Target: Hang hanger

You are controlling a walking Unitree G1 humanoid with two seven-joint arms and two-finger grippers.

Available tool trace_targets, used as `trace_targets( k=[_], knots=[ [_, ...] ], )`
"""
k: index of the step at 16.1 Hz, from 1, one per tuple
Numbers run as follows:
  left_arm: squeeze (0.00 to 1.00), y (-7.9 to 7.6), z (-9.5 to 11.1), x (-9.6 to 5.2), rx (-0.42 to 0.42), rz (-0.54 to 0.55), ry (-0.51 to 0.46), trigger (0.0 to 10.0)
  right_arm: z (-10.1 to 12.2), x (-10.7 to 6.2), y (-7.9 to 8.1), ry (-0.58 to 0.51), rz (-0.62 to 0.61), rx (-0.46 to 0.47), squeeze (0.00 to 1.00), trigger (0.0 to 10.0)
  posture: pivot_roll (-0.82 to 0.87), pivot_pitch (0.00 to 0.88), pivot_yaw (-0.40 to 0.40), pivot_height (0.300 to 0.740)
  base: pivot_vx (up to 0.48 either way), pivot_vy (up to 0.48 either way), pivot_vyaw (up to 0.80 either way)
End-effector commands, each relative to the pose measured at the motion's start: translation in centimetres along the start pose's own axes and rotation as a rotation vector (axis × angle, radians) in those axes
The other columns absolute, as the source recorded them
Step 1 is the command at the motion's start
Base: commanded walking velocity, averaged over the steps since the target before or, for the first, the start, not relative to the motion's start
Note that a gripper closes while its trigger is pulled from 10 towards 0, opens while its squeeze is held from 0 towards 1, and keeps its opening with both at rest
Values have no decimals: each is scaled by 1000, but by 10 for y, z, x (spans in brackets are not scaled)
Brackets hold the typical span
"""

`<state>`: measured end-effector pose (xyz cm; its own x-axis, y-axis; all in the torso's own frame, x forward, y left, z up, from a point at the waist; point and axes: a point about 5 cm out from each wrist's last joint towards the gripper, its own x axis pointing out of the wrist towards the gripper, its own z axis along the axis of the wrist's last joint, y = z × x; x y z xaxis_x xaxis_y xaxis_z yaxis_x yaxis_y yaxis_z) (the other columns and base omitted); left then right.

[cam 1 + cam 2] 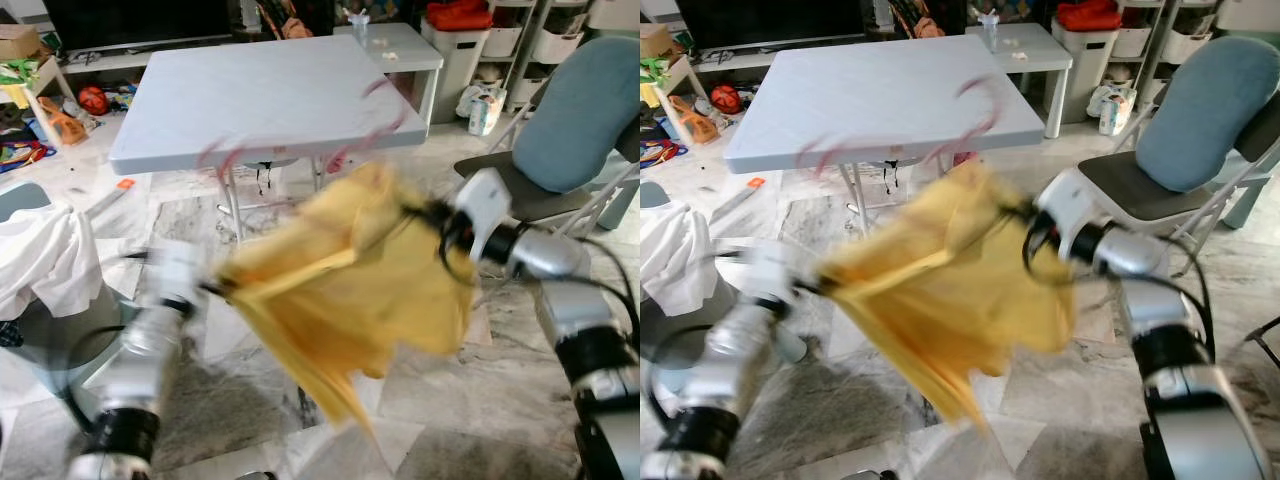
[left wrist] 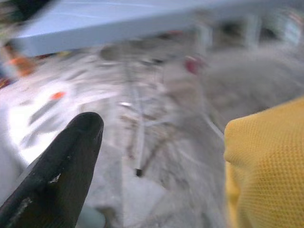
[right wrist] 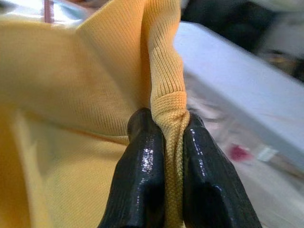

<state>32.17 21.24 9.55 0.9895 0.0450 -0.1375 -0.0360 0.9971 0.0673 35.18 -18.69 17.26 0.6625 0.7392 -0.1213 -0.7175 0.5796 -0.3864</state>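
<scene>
Standing ahead of the robot is one pale blue table (image 1: 260,95) on thin metal legs, with a smaller white table (image 1: 400,45) behind its far right corner. A chair (image 1: 1140,185) with a blue cushion (image 1: 1205,105) sits to the right, and a white cloth (image 1: 40,255) lies draped on something at the left. Toys litter the floor (image 1: 60,170) at the far left, and storage bins (image 1: 460,45) line the back wall.

Between the robot and the table hangs one yellow shirt (image 1: 350,290), smeared by motion blur. It is stretched in the air between the two arms and blocks the sight of the floor below the table. A faint pink streak, likely the hanger (image 1: 375,100), arcs above the shirt in front of the table edge; its shape is too blurred to tell more.

The right hand (image 3: 164,156) is clenched on a bunched fold of the shirt, the knit pinched tight between both black fingers (image 3: 142,175). The left hand (image 1: 205,285) sits at the shirt's left end. In the left wrist view one black finger (image 2: 61,166) shows with shirt cloth apart from it, so I cannot tell whether this hand is grasping.
</scene>
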Motion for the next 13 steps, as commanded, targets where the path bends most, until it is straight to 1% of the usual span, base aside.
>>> trace_targets(
  k=[1, 2, 3, 4, 5, 6, 7, 8, 9, 10, 11, 12, 13],
  knots=[
    [1000, 6, 3, 1, -111, 36, -16, 10000, 6, -2, -1, -18, 30, -27, 0, 10000, -94, 0, 34, 740, 0, 0, 0],
    [1000, 3, 5, 2, -169, 16, -33, 10000, 4, -2, -1, -9, 23, -32, 0, 10000, -94, 0, 34, 740, 0, 0, 0],
    [1000, -19, 14, 2, -330, -163, -67, 10000, -1, 0, 0, 11, 2, -61, 0, 10000, -94, 0, 35, 740, 0, 0, 0],
    [24, -48, 17, -6, -350, -408, -50, 10000, -5, 2, -1, 60, -38, -124, 0, 10000, -93, 0, 35, 740, 0, 0, 0],
    [0, -59, 16, -11, -309, -499, -34, 10000, -6, 3, -1, 84, -48, -152, 0, 10000, -92, 0, 33, 740, 0, 0, 0],
    [0, -69, 12, -17, -302, -575, -1, 10000, -8, 4, -2, 107, -77, -174, 0, 10000, -93, 0, 34, 740, 0, 0, 0],
    [0, -76, 8, -22, -292, -633, 28, 10000, -6, 4, -4, 108, -107, -177, 0, 10000, -94, 0, 33, 740, 0, 0, 0],
    [0, -79, 5, -26, -256, -666, 47, 10000, -4, 5, -10, 108, -160, -174, 0, 10000, -93, 0, 31, 740, 0, 0, 0],
    [0, -80, 1, -28, -220, -682, 68, 10000, -3, 6, -15, 112, -212, -166, 0, 10000, -92, 0, 31, 740, 0, 0, 0],
    [0, -79, -4, -30, -207, -703, 98, 10000, 0, 6, -21, 106, -268, -165, 0, 10000, -92, 0, 30, 740, 0, 0, 0],
    [0, -76, -6, -32, -155, -708, 97, 10000, -1, 6, -26, 126, -324, -187, 0, 10000, -92, 0, 30, 740, 0, 0, 0],
    [0, -73, -5, -31, -167, -701, 100, 10000, -1, 6, -29, 135, -356, -195, 0, 10000, -90, 0, 29, 740, 0, 0, 0],
    [4, -70, 0, -30, -219, -688, 91, 10000, -2, 4, -34, 169, -413, -208, 0, 10000, -90, 0, 28, 740, 0, 0, 0]
  ],
)
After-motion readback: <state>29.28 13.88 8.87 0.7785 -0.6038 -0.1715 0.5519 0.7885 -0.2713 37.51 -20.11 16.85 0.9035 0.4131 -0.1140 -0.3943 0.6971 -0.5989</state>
